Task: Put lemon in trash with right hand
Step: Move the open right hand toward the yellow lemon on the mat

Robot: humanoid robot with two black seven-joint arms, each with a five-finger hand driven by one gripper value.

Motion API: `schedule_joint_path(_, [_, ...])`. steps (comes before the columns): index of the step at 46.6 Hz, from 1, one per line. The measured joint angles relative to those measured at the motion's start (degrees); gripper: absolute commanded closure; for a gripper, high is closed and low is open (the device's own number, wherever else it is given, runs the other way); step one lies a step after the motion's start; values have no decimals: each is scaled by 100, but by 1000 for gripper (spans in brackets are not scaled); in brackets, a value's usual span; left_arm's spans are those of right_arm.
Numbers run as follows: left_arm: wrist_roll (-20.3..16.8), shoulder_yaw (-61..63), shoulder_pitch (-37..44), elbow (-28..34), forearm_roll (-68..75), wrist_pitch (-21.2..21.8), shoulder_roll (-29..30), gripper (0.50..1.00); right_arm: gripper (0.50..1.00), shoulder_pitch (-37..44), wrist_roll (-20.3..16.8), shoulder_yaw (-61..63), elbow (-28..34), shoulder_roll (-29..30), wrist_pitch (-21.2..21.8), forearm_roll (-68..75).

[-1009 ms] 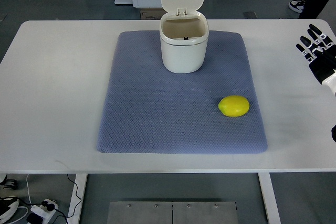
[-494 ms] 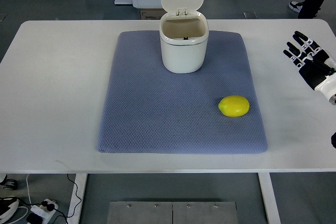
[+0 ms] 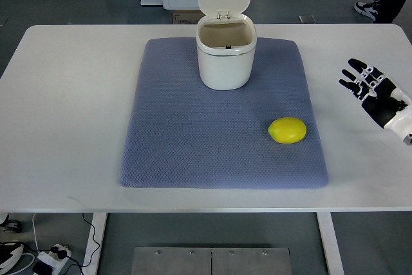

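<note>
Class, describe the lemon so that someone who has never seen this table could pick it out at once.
Start at the white table and find the blue-grey mat in its middle. The lemon lies near the mat's right edge, closer to the robot than the open white trash bin. It is the only yellow, oval thing there.

White table carries a blue-grey textured mat, left of the right hand. Mat lies flat, its near edge close to table's front edge.
</note>
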Motion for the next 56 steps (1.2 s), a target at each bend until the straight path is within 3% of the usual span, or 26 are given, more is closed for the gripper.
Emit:
schedule_joint_path(24, [0,0,1,-3,-2,0,0,500,502,-114,466,-725,221,-1,679,-5])
schedule_joint_path(56, [0,0,1,-1,-1,0,0,500,507,-87,517,-1149,263,209,418,-35])
